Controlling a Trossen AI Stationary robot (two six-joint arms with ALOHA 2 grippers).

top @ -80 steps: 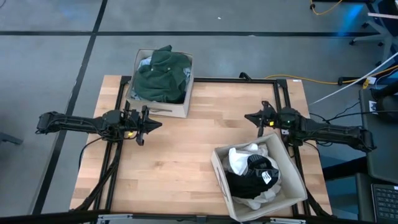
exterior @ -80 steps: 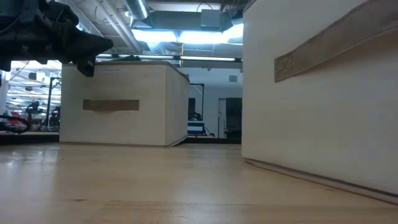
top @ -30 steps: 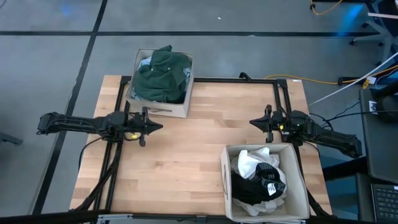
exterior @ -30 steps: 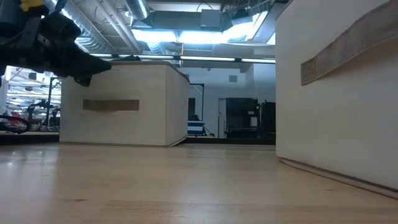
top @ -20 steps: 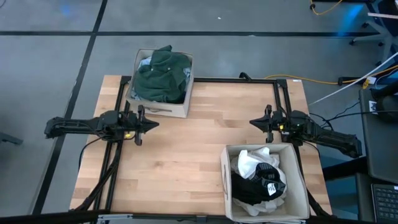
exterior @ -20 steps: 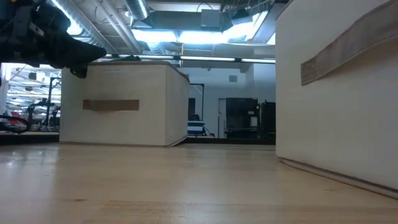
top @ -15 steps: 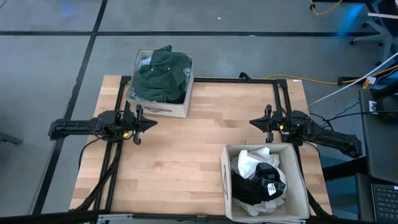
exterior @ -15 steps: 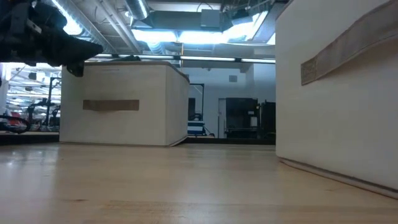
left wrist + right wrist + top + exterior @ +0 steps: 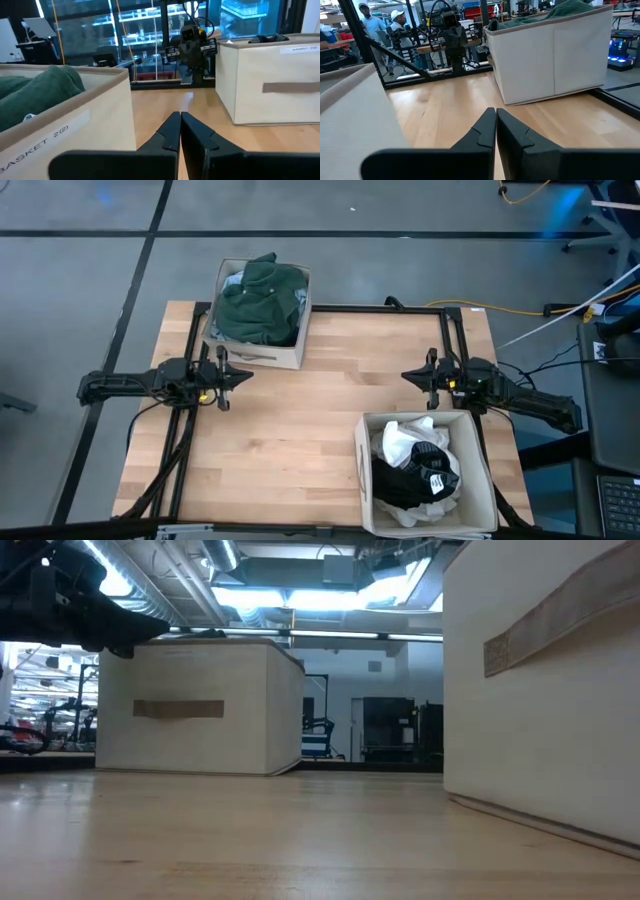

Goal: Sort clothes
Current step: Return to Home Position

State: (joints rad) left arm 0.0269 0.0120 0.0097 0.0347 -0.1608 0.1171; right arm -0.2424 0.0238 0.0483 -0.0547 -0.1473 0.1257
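Observation:
A dark green garment lies heaped in the beige fabric box at the table's far left, on top of paler cloth; it also shows in the left wrist view. White and black clothes fill the beige box at the near right. My left gripper is shut and empty above the table, just near of the far-left box. My right gripper is shut and empty, just far of the near-right box.
Bare wooden tabletop lies between the two boxes and the two arms. A dark metal frame runs along the table's far and side edges. People stand in the room beyond the table.
My left gripper has drawn back a little toward the table's left edge, staying shut and above the table. My right arm and the near-right box have shifted a little; the far-left box has kept still.

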